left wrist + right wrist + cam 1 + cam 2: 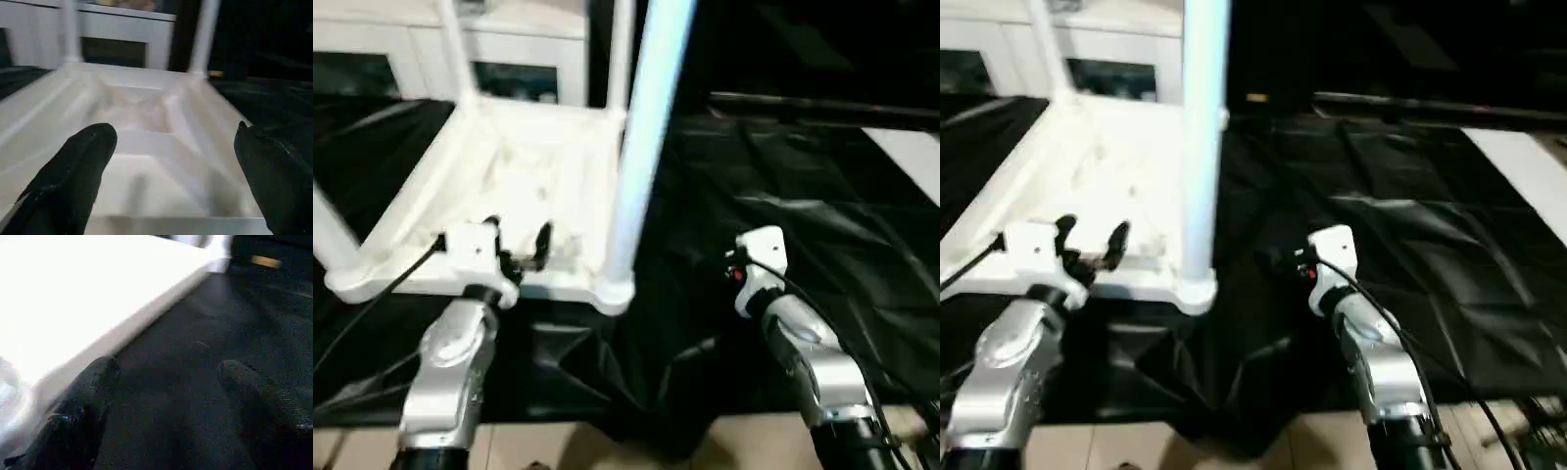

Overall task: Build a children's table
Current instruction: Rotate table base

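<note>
The children's table lies upside down on a black cloth, its ribbed underside (524,186) facing up. Several white tube legs stand upright in its corner sockets. The nearest leg (646,137) rises from the near right corner, and another leg (328,235) stands at the near left. My left gripper (519,235) hovers over the top's near edge. Its black fingers (83,166) are open, with nothing between them. My right gripper (166,372) is open over bare cloth, just right of the table's side edge (122,333). Its white body (759,255) sits right of the near right corner.
A white cabinet with glass doors (509,49) stands close behind the table. The black cloth (803,196) spreads wide to the right, wrinkled and bunched at its near edge (646,392). A white panel (911,157) lies at the far right. Tan floor (607,441) shows in front.
</note>
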Controlling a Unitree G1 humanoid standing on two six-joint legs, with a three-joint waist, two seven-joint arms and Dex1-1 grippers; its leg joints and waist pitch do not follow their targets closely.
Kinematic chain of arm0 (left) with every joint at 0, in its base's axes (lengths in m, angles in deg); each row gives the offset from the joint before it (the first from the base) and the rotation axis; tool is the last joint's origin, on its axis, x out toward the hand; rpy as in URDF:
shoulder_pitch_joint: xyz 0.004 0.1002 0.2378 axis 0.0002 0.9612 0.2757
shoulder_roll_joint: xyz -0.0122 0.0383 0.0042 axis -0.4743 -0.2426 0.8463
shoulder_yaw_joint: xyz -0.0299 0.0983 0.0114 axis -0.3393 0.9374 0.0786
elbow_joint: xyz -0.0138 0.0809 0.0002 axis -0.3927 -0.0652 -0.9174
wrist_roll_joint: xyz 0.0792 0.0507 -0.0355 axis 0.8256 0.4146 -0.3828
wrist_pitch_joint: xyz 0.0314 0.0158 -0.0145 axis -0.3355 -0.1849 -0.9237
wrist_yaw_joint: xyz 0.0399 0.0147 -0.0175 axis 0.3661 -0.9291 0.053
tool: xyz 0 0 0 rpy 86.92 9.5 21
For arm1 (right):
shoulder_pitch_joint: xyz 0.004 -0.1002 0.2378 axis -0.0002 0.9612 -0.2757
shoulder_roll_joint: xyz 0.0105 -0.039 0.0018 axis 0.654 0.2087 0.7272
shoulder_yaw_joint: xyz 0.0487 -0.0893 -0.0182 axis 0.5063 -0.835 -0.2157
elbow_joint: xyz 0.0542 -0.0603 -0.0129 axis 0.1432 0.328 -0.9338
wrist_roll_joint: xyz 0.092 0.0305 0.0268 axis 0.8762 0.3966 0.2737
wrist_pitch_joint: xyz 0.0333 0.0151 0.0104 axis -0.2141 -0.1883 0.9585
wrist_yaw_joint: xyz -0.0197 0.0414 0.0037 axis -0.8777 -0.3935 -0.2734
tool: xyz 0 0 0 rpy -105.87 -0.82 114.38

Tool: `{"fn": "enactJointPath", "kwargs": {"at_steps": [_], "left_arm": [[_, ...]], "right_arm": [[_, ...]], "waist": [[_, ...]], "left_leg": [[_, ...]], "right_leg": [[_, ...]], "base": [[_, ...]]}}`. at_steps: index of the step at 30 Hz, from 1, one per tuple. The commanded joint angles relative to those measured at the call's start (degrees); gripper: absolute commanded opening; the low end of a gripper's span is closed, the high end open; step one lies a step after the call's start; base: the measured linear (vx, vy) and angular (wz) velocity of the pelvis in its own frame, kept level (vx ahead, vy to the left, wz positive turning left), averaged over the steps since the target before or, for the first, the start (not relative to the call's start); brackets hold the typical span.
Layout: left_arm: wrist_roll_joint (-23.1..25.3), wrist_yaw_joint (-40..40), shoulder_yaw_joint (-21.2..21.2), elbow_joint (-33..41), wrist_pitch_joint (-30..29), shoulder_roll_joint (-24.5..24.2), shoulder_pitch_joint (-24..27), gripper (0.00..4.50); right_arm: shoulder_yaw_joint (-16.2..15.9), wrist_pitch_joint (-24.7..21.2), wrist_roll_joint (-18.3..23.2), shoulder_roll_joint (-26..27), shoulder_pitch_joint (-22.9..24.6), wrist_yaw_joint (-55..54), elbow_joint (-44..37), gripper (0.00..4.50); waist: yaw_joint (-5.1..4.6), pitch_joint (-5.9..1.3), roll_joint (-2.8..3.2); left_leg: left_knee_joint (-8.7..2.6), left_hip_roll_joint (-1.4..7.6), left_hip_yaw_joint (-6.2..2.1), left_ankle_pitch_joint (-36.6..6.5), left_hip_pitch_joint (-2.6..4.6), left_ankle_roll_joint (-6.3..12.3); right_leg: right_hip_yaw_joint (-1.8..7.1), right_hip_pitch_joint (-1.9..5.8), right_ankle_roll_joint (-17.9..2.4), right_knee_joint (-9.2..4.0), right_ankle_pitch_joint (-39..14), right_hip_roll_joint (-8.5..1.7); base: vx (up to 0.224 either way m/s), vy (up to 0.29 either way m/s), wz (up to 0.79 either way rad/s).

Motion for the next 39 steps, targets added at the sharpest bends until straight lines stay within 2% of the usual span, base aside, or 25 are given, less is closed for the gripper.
{"fn": "enactJointPath", "kwargs": {"at_steps": [1,2,3,4,5,6,7,8,9,10,11,12,13,14,15,16,17,19,22,25,28,35,36,38,39], "left_arm": [[0.14,0.47,0.12,1.12,-0.78,-0.02,0.16,4.50],[0.19,0.49,0.07,1.14,-0.79,0.00,0.19,4.50],[0.35,0.60,-0.02,1.18,-0.80,-0.04,0.34,4.50],[0.35,0.60,-0.02,1.18,-0.80,-0.04,0.34,4.50],[0.11,0.39,-0.16,1.20,-0.63,0.01,0.42,4.50],[0.07,-0.28,-0.03,1.18,-0.23,-0.26,0.57,4.50],[0.61,-1.00,0.50,1.10,0.08,-0.87,0.69,4.50],[0.64,-1.66,0.82,1.01,0.20,-1.20,0.72,4.50],[0.26,-3.26,1.31,0.80,0.30,-1.83,0.70,4.50],[0.20,-3.42,1.36,0.78,0.31,-1.88,0.70,4.50],[-0.37,-4.87,1.65,0.48,0.00,-2.48,0.60,4.50],[-1.12,-7.19,1.98,-0.37,-1.06,-3.65,0.26,4.50],[-1.67,-10.18,2.43,-1.50,-1.58,-5.19,-0.37,4.50],[-2.07,-12.53,2.65,-2.56,-1.90,-6.54,-1.19,4.50],[-2.09,-14.35,3.02,-3.36,-1.77,-7.79,-1.97,4.50],[-2.44,-17.02,3.49,-4.11,-1.57,-9.27,-2.76,4.50],[-2.61,-18.30,3.74,-4.47,-1.45,-9.98,-3.13,4.50],[-2.63,-23.45,5.16,-5.91,-1.37,-13.04,-4.64,4.50],[-2.99,-32.55,8.31,-7.68,-3.29,-17.49,-7.22,4.50],[-2.62,-40.54,11.98,-8.60,-4.84,-21.01,-9.99,4.50],[0.18,-44.33,15.54,-10.54,-5.82,-23.19,-13.24,4.50],[6.47,-40.34,18.90,-17.44,-6.24,-21.92,-18.97,3.82],[7.22,-40.59,19.68,-18.42,-6.23,-21.98,-19.46,3.65],[7.61,-40.89,20.18,-19.03,-6.29,-22.10,-19.79,3.60],[8.89,-41.40,21.31,-20.43,-6.05,-22.37,-20.42,3.36]], "right_arm": [[-0.29,0.23,-0.03,-0.04,-0.15,0.41,-0.69,3.70],[-0.10,-0.25,0.22,0.10,-0.08,0.36,-0.75,3.70],[0.06,-0.38,0.24,0.11,0.01,0.23,-0.84,3.70],[0.06,-0.38,0.24,0.11,0.01,0.23,-0.84,3.70],[0.16,-0.27,0.23,0.03,0.04,0.24,-0.84,3.70],[0.30,-0.18,0.24,-0.10,0.12,0.21,-0.91,3.70],[0.49,-0.09,0.36,-0.20,0.21,0.12,-1.02,3.70],[0.66,-0.04,0.47,-0.21,0.24,0.04,-1.06,3.70],[0.94,0.03,0.66,-0.26,0.28,-0.04,-1.09,3.70],[0.97,0.04,0.67,-0.27,0.28,-0.04,-1.09,3.70],[1.09,0.17,0.77,-0.36,0.30,0.01,-1.11,3.70],[1.11,0.42,0.85,-0.51,0.36,0.22,-1.24,3.70],[1.14,0.68,0.94,-0.75,0.42,0.51,-1.46,3.70],[1.17,0.99,1.00,-1.04,0.36,0.89,-1.55,3.70],[1.20,1.19,1.15,-1.37,0.28,1.29,-1.66,3.70],[1.24,1.25,1.51,-1.83,0.25,2.05,-1.92,3.70],[1.25,1.26,1.72,-2.06,0.23,2.43,-2.05,3.70],[1.17,1.47,2.05,-3.33,0.23,4.45,-2.60,3.70],[1.24,0.37,3.04,-5.34,-0.04,7.99,-2.76,3.70],[0.21,0.53,3.28,-8.48,-0.21,12.17,-3.05,3.70],[-0.71,0.47,3.47,-11.63,-0.11,16.59,-4.16,3.70],[-2.11,0.01,3.19,-14.70,0.64,20.17,-6.35,3.70],[-2.30,0.15,2.99,-14.78,0.66,20.22,-6.26,3.70],[-2.44,0.24,2.92,-14.86,0.64,20.33,-6.17,3.70],[-2.79,0.29,2.81,-14.78,0.68,20.56,-6.10,3.70]], "waist": [[-1.18,-1.67,0.82],[-1.06,-1.97,1.26],[-1.52,-2.17,1.17],[-1.51,-2.45,1.17],[-1.52,-2.53,0.79],[-0.66,-3.37,0.22],[0.53,-4.27,-0.11],[0.99,-4.78,-0.08],[0.60,-5.70,-0.39],[0.57,-7.11,-0.01],[0.05,-7.43,-0.18],[-0.26,-7.51,-0.18],[-0.07,-6.56,-1.13],[0.82,-6.13,-1.60],[1.35,-6.14,-1.00],[1.41,-5.78,-1.10],[1.11,-4.77,-0.89],[0.95,-4.25,-0.19],[0.89,-3.55,-0.16],[1.04,-2.27,-0.27],[1.37,-2.54,0.24],[1.68,-3.09,-0.20],[1.67,-3.49,-0.29],[1.88,-3.92,-0.19],[1.94,-4.34,-0.18]], "left_leg": [[-5.43,4.65,-0.50,-34.47,5.06,-1.45],[-6.37,5.37,-0.62,-37.31,6.15,-2.95],[-8.44,6.57,-0.92,-38.11,7.52,-3.38],[-8.58,6.45,-0.74,-36.09,7.64,-2.44],[-8.38,5.90,0.00,-33.51,7.03,-1.25],[-7.05,4.01,2.11,-21.79,3.76,1.76],[-5.04,2.34,3.31,-6.99,0.66,5.33],[-4.35,2.16,3.30,0.15,0.59,6.67],[-3.16,1.89,2.36,14.67,0.85,9.50],[-1.06,1.60,1.23,34.15,3.28,11.48],[-0.05,1.63,0.30,44.56,4.34,12.33],[1.23,2.41,-1.37,59.44,6.27,13.57],[0.88,1.36,-0.33,53.32,3.96,12.08],[-0.54,0.08,1.19,36.22,1.46,7.60],[-1.52,1.06,1.39,25.91,1.57,4.22],[-1.90,1.33,1.73,21.34,1.76,3.03],[-3.46,2.11,1.62,11.04,1.21,0.30],[-4.66,3.29,1.38,-2.01,1.79,-3.34],[-5.40,3.72,1.89,-10.31,2.27,-4.99],[-6.09,3.93,2.33,-22.36,3.09,-6.57],[-6.24,3.94,2.18,-20.38,2.69,-6.46],[-5.84,3.88,2.60,-14.42,2.27,-4.83],[-5.80,3.90,2.63,-10.89,1.67,-4.49],[-5.58,3.82,2.85,-8.95,1.76,-4.06],[-5.26,3.72,3.03,-5.94,1.54,-3.47]], "right_leg": [[2.66,-1.00,-8.29,-5.23,-38.13,-2.30],[3.09,-0.84,-9.09,-4.32,-33.46,-1.38],[4.09,-1.51,-11.28,-1.21,-19.09,-0.32],[4.50,-1.37,-11.81,-0.86,-15.89,-0.48],[5.11,-0.89,-12.39,-0.97,-13.52,-0.77],[6.81,2.23,-13.57,-1.63,-6.81,-2.18],[7.77,4.92,-12.99,-1.32,0.26,-3.03],[7.90,4.68,-12.92,-0.35,6.18,-2.85],[7.48,3.74,-12.68,2.72,22.30,-1.22],[7.25,1.62,-11.36,5.60,39.76,0.67],[7.50,0.18,-9.83,6.71,44.61,1.80],[8.76,-2.87,-5.52,6.96,42.75,1.78],[10.08,-2.50,-3.43,5.12,37.27,0.38],[10.50,-0.31,-2.01,4.71,36.97,0.39],[10.73,0.01,-3.10,4.84,38.01,0.11],[10.60,-0.29,-4.00,4.25,36.78,0.45],[10.28,0.02,-5.92,3.60,28.70,0.06],[10.05,-0.39,-8.98,2.59,11.65,-0.34],[10.39,-1.38,-10.71,1.72,-1.64,-0.23],[10.92,-2.87,-9.54,-0.57,-25.83,-0.99],[11.08,-2.68,-8.48,-0.75,-27.10,-1.17],[11.11,-2.66,-9.54,-0.45,-22.21,-1.10],[10.93,-2.24,-10.28,0.16,-17.03,-0.91],[10.87,-2.24,-11.08,0.52,-11.86,-0.78],[10.82,-2.11,-12.17,1.20,-4.81,-0.41]], "base": [[0.082,-0.036,0.52],[0.096,-0.031,0.31],[0.122,-0.018,0.14],[0.122,-0.018,0.14],[0.130,-0.010,0.03],[0.087,-0.009,-0.05],[0.087,-0.009,-0.05],[0.088,-0.018,-0.01],[0.125,-0.033,0.07],[0.125,-0.033,0.07],[0.092,-0.038,0.01],[0.000,0.000,0.00],[0.000,0.000,0.00],[0.000,0.000,0.00],[-0.073,-0.047,0.03],[-0.073,-0.047,0.03],[-0.097,-0.039,0.01],[-0.112,-0.031,-0.07],[-0.133,-0.018,-0.02],[-0.124,-0.003,-0.01],[-0.083,0.005,-0.04],[-0.008,0.000,-0.01],[0.000,0.000,0.00],[0.000,0.000,0.00],[0.000,0.000,0.00]]}}
